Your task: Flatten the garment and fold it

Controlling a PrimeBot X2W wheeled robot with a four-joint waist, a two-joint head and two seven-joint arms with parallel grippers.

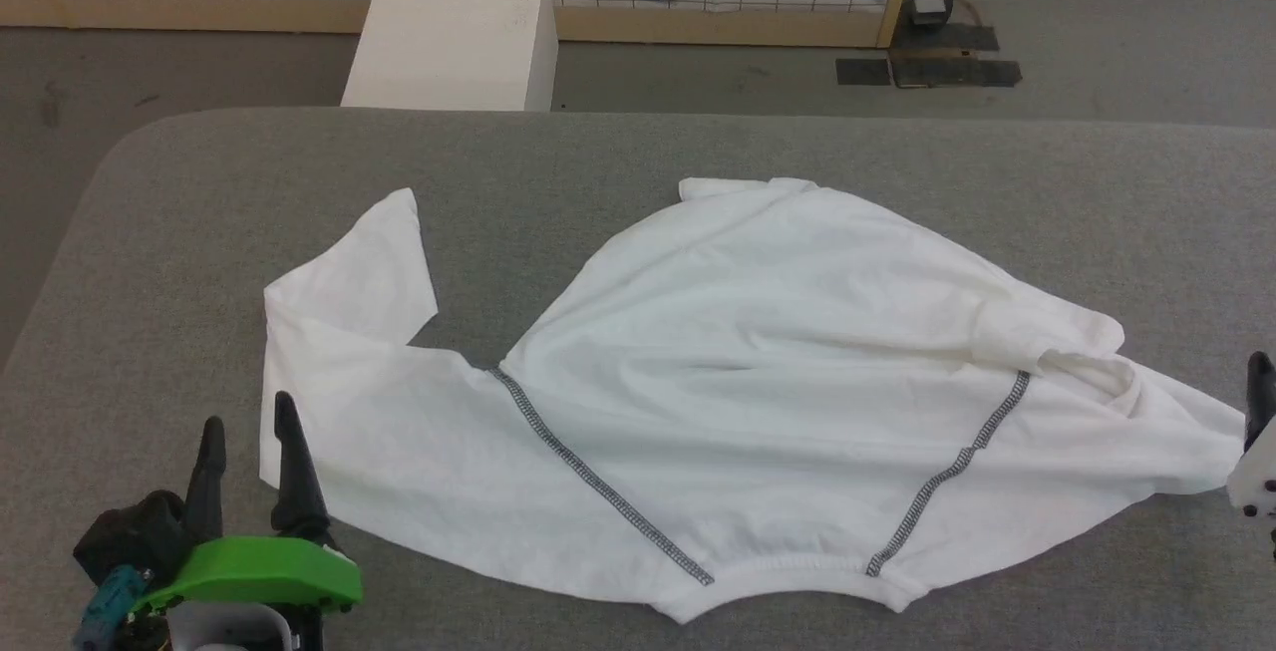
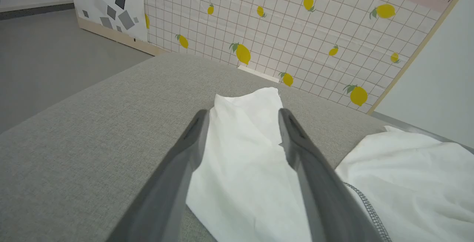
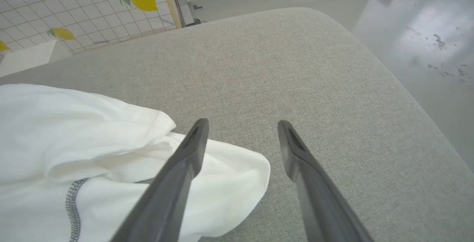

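Over garment (image 1: 758,372) edges, left gripper (image 1: 248,412) and right gripper (image 3: 242,123) fingers (image 3: 181,168) stand apart (seemingly clear).

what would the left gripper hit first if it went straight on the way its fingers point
Probably the sleeve of the soft white long-sleeved shirt, lying ahead of the open left gripper on the grey fabric-covered table; how high the fingers ride above it is unclear.

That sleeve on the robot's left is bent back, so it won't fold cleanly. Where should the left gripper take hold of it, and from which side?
Probably the cuff of the bent sleeve on the garment. It lies flat, pointing toward the far side of the table, so the left gripper, jaws open, should come from the left edge, pinch the end and draw it leftward.
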